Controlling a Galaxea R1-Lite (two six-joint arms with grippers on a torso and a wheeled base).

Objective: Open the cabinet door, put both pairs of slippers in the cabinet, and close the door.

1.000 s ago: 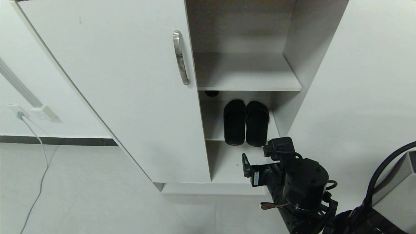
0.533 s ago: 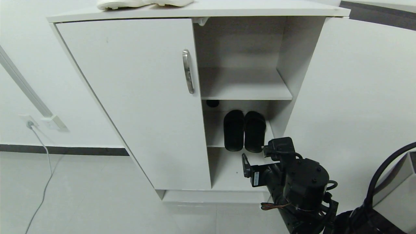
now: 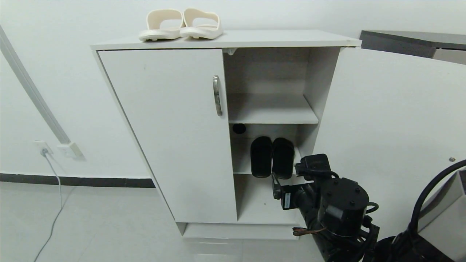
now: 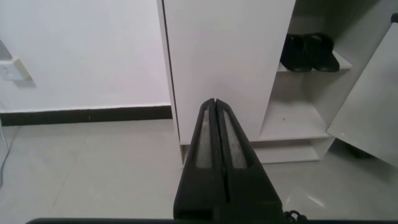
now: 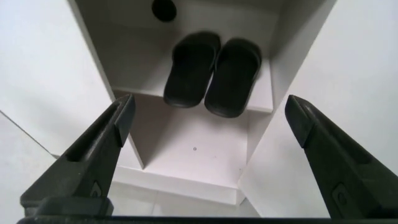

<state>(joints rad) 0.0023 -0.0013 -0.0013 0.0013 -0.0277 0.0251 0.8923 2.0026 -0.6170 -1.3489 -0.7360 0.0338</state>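
Evidently the next job falls to the right gripper (image 5: 209,102), which hangs low in front of the cabinet's (image 3: 284,38) open half, its jaws spread wide and gripping nothing. To do the job well it would need to rise clear of the open right door (image 3: 386,120), come down over the cream slippers (image 3: 181,24) on the cabinet top, and pinch both straps together so the pair travels as one. Just beyond its fingers the black slippers (image 3: 272,157) already sit side by side on the middle shelf, and the upper shelf (image 3: 271,109) looks the likeliest place for the cream pair. The left gripper (image 4: 214,109) is clenched on nothing, facing the closed left door (image 3: 171,134).
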